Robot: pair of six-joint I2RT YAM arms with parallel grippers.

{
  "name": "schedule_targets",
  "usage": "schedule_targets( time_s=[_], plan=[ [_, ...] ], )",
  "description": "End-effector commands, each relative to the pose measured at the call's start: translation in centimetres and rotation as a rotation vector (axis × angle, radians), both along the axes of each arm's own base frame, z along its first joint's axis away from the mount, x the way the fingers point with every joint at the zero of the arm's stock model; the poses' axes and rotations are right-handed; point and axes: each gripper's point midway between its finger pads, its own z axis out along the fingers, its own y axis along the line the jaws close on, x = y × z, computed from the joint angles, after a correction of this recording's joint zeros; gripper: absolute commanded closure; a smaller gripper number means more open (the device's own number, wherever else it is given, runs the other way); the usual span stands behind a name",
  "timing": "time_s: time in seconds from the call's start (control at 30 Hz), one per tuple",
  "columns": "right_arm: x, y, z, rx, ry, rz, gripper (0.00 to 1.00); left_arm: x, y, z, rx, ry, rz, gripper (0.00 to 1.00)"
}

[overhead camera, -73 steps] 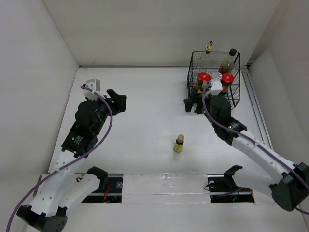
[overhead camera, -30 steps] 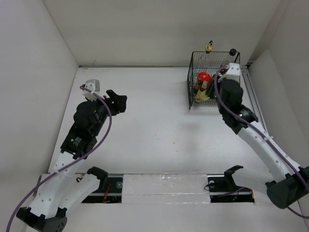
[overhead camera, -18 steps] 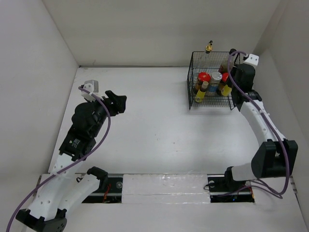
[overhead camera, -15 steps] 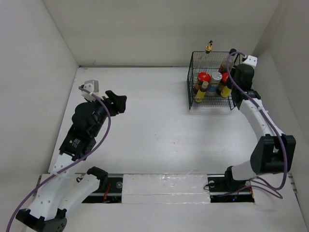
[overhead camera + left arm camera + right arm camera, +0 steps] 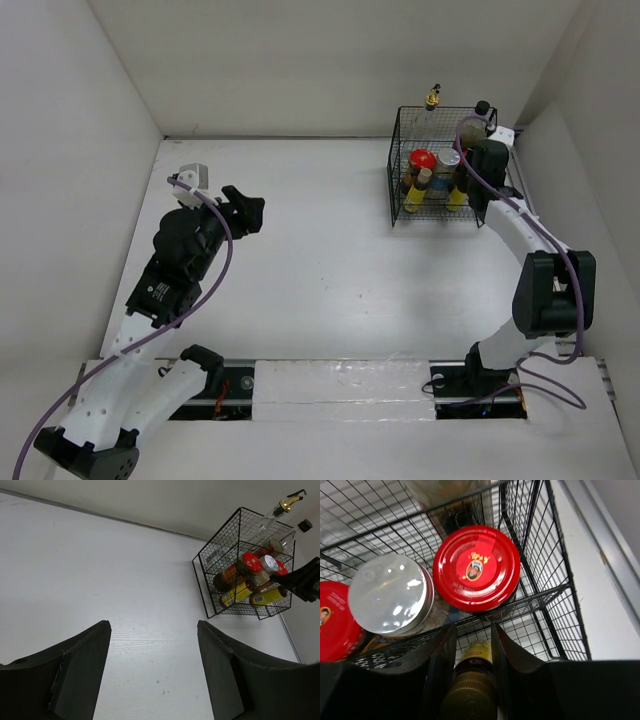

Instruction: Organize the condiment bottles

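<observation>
Yellow-labelled, a tiny bottle (image 5: 476, 654) is gripped by the right gripper (image 5: 472, 632) at the 5 o'clock corner of the wire basket (image 5: 437, 109), so a set-down and release are judged next, with the left gripper (image 5: 152, 630) open and empty.

You are looking at a wire basket (image 5: 393, 170) sitting at one o'clock on the table (image 5: 320, 260), in the far right corner. Inside, the shaker (image 5: 448, 158) is standing between the left jar (image 5: 422, 160) at its nine o'clock and the right jar (image 5: 476, 567) at its three. The spouted bottle (image 5: 432, 100) and the capped bottle (image 5: 482, 108) are standing behind them. The left small bottle (image 5: 413, 197) and the right small bottle (image 5: 472, 690) are sitting in front, the latter between the right gripper's (image 5: 473, 635) fingers. The left gripper (image 5: 245, 210) is hanging at ten o'clock, well apart.
</observation>
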Motion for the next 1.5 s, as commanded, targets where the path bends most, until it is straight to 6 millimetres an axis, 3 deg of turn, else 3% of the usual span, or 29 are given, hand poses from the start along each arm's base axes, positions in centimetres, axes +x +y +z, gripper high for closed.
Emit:
schedule_targets(
  time_s=[0.0,0.1,0.13,0.2,0.23,0.5,0.67,0.73,0.77,0.8,0.87,1.03,1.07,1.13,1.17,1.27,1.3,1.33,1.4,1.47],
  plan=[
    [1.5,0.4,2.4,0.024,-0.123,-0.019,0.93,0.2,-0.3,0.9,-0.004,-0.04,-0.013,0.34],
    [1.3,0.8,1.6,0.032,-0.107,-0.014,0.82,0.2,-0.3,0.9,-0.004,-0.04,-0.013,0.34],
    [1.4,0.9,1.2,0.032,-0.098,-0.014,0.69,0.2,-0.3,0.9,-0.004,-0.04,-0.013,0.34],
    [1.2,0.7,0.7,0.028,-0.089,-0.022,0.57,0.2,-0.3,0.9,-0.004,-0.04,-0.013,0.34],
    [1.0,0.7,0.3,0.027,-0.08,-0.022,0.41,0.2,-0.3,0.9,-0.004,-0.04,-0.013,0.33],
    [0.8,0.7,2.2,0.03,-0.125,-0.022,0.29,0.2,-0.3,0.9,-0.004,-0.04,-0.013,0.33],
    [-1.1,1.2,7.6,0.04,-0.238,-0.003,0.17,0.0,-0.2,1.2,-0.008,-0.048,-0.013,0.31],
    [-2.0,1.5,9.2,0.043,-0.276,0.007,0.06,0.0,-0.3,1.6,-0.004,-0.059,-0.023,0.27],
    [-3.1,1.9,11.7,0.04,-0.333,0.021,0.03,0.0,-0.3,1.6,-0.004,-0.059,-0.023,0.23],
    [-3.7,2.0,12.5,0.033,-0.351,0.033,0.0,0.0,-0.3,1.6,-0.004,-0.059,-0.023,0.21],
    [-5.5,3.7,15.3,0.048,-0.42,0.083,0.0,0.1,-0.5,1.3,-0.001,-0.05,-0.032,0.16],
    [-8.9,9.3,19.3,0.06,-0.53,0.29,0.0,-0.2,-0.4,1.4,-0.001,-0.05,-0.032,0.02],
    [-9.9,12.2,19.9,0.069,-0.551,0.399,0.0,-0.2,-0.4,1.4,-0.001,-0.05,-0.032,0.0],
    [-11.2,14.9,20.2,0.058,-0.574,0.508,0.0,-0.3,-0.4,1.6,-0.005,-0.058,-0.032,0.0],
    [-12.7,18.0,20.6,0.069,-0.585,0.628,0.0,-0.3,-0.2,1.6,-0.004,-0.059,-0.021,0.0],
    [-14.6,22.9,19.0,0.095,-0.55,0.835,0.0,-0.5,0.1,2.3,-0.019,-0.073,-0.011,0.0],
    [-16.5,26.3,17.8,0.126,-0.526,0.987,0.0,-0.4,0.2,2.3,-0.018,-0.074,-0.001,0.0],
    [-17.0,28.2,15.0,0.13,-0.467,1.064,0.0,-0.6,0.3,2.6,-0.031,-0.079,0.0,0.0],
    [-18.4,31.2,12.3,0.154,-0.431,1.171,0.0,-0.5,0.4,2.9,-0.035,-0.089,0.01,0.0],
    [-20.2,34.6,7.1,0.159,-0.304,1.255,0.0,-0.4,0.4,2.4,-0.031,-0.081,0.01,0.0]
  ],
)
